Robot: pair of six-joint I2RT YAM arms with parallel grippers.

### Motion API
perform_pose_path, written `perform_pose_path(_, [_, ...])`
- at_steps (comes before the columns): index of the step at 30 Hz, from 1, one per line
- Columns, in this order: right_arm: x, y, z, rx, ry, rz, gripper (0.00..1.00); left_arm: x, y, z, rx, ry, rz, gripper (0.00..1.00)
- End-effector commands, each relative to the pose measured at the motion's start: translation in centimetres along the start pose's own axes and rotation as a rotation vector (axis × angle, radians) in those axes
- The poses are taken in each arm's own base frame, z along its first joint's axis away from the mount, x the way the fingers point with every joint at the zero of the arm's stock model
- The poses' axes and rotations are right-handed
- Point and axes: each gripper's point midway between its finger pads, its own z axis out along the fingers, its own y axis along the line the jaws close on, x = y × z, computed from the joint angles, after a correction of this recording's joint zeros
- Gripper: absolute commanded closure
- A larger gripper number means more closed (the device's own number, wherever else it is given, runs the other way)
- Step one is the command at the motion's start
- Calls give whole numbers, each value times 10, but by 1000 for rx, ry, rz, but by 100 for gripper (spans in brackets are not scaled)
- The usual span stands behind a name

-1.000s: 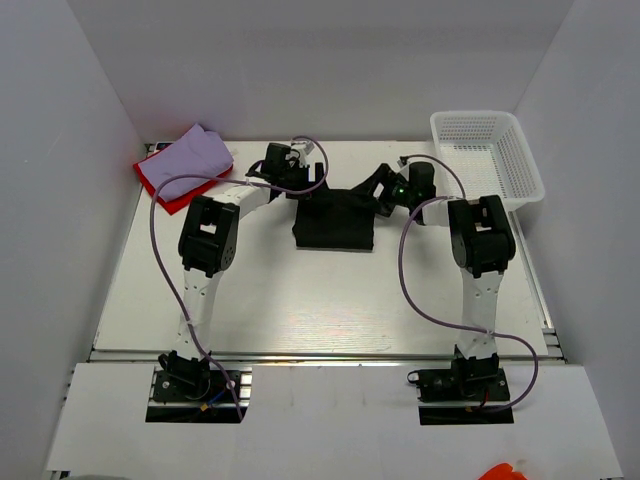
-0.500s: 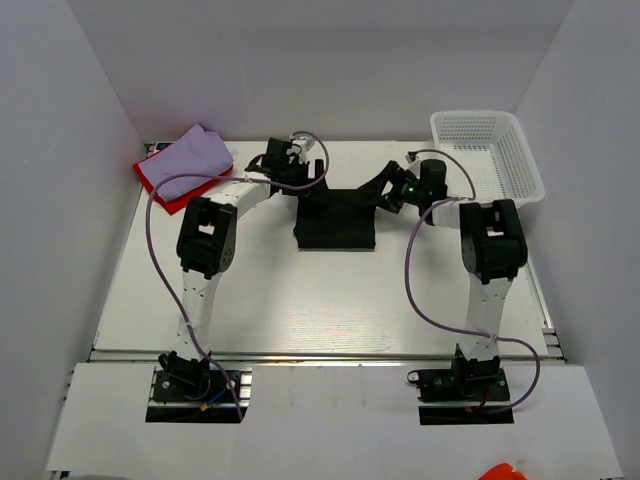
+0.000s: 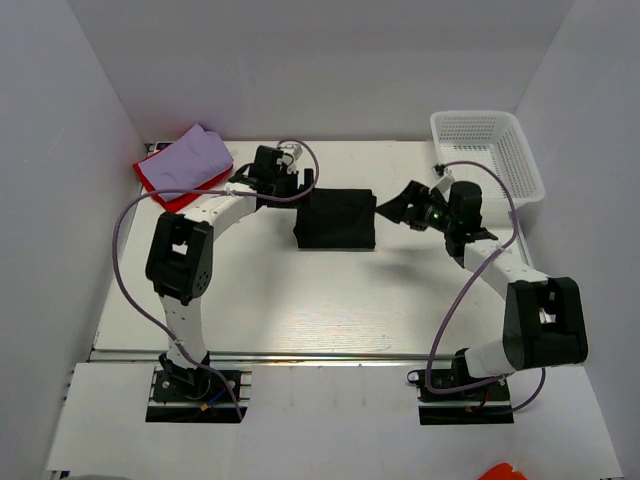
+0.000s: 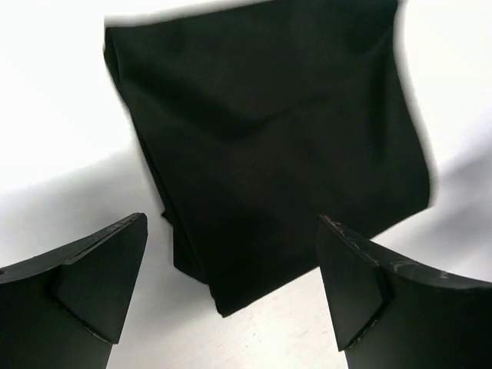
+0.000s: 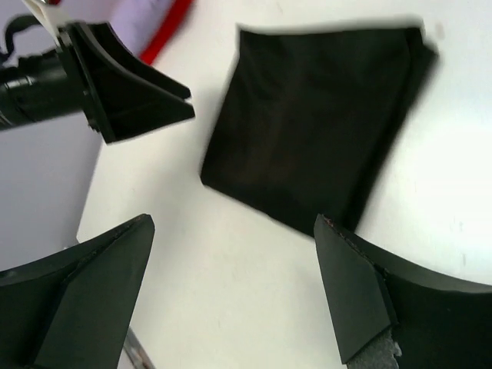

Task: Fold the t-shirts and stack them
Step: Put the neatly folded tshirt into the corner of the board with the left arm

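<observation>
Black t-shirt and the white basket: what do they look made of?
Black t-shirt: soft matte cloth, probably a knit. It lies folded flat with gentle creases and no shine. White basket: rigid plastic, by the look. Its walls are an open moulded mesh that holds a straight rim.

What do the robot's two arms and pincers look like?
The left arm and right arm have white links and bulky black joint housings; a purple cable loops along each. The left pincer and right pincer have matte black, wedge-shaped fingers. A small green light glows near the right wrist.
</observation>
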Motion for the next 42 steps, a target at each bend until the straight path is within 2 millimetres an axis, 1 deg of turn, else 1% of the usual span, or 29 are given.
perform_pose_path(1, [13,-7,-13,44,9,1,10,34,9,16,-46,96,-33,0])
perform_pose_path(5, [22,-6,-22,64,46,-5,10,47,15,40,-82,134,-27,7])
perform_pose_path(6, [23,-4,-26,70,45,-5,10,52,11,46,-80,154,-22,10])
perform_pose_path(7, [26,-6,-27,73,50,-3,10,44,9,51,-76,140,-18,12])
perform_pose_path(8, [26,-5,-29,72,48,-5,10,57,12,61,-93,174,-16,15])
perform_pose_path(9, [25,-1,-31,68,44,-12,10,64,12,64,-106,198,-13,21])
perform_pose_path(10, [25,-1,-32,70,43,-13,10,60,17,67,-139,192,-10,24])
perform_pose_path(11, [24,0,-33,71,41,-14,10,66,18,71,-154,202,-2,29])
perform_pose_path(12, [22,3,-35,70,32,-24,10,76,18,74,-173,223,6,41])
perform_pose_path(13, [21,3,-36,74,26,-25,10,74,24,74,-206,213,11,45])
perform_pose_path(15, [16,4,-39,81,3,-37,10,80,18,78,-230,221,47,52])
perform_pose_path(16, [15,5,-41,82,-3,-42,10,84,27,73,-282,236,51,54])
perform_pose_path(19, [9,13,-43,65,-23,-56,10,92,30,73,-336,271,73,54])
perform_pose_path(20, [10,13,-44,63,-20,-59,10,88,30,73,-345,258,75,55])
perform_pose_path(21, [9,13,-44,65,-24,-62,10,94,28,76,-343,272,83,57])
perform_pose_path(23, [9,15,-47,66,-32,-69,10,101,32,78,-358,290,84,60])
perform_pose_path(24, [7,15,-49,69,-42,-75,10,98,26,79,-349,282,92,62])
perform_pose_path(25, [5,17,-50,70,-52,-81,10,101,26,81,-344,296,90,65])
perform_pose_path(27, [5,15,-52,78,-57,-88,10,107,27,84,-338,311,87,86])
perform_pose_path(28, [7,14,-51,82,-56,-91,10,107,27,84,-338,311,87,100])
perform_pose_path(30, [5,15,-52,84,-60,-95,10,102,25,87,-331,289,88,100])
perform_pose_path(34, [5,15,-52,81,-55,-99,10,65,23,73,-354,175,155,100])
perform_pose_path(35, [6,14,-51,85,-52,-94,10,44,19,60,-370,115,171,100])
perform_pose_path(36, [6,13,-51,87,-51,-93,10,28,16,55,-370,69,196,100])
perform_pose_path(37, [7,14,-51,82,-45,-93,10,16,21,47,-389,43,199,100])
perform_pose_path(38, [7,13,-50,83,-43,-90,10,-5,14,36,-388,-14,208,100])
perform_pose_path(40, [7,13,-49,84,-45,-93,10,-27,14,27,-394,-56,234,100])
perform_pose_path(41, [8,13,-49,84,-43,-94,10,-40,19,19,-422,-87,242,100])
perform_pose_path(42, [9,11,-49,86,-38,-88,10,-44,22,15,-448,-89,254,100])
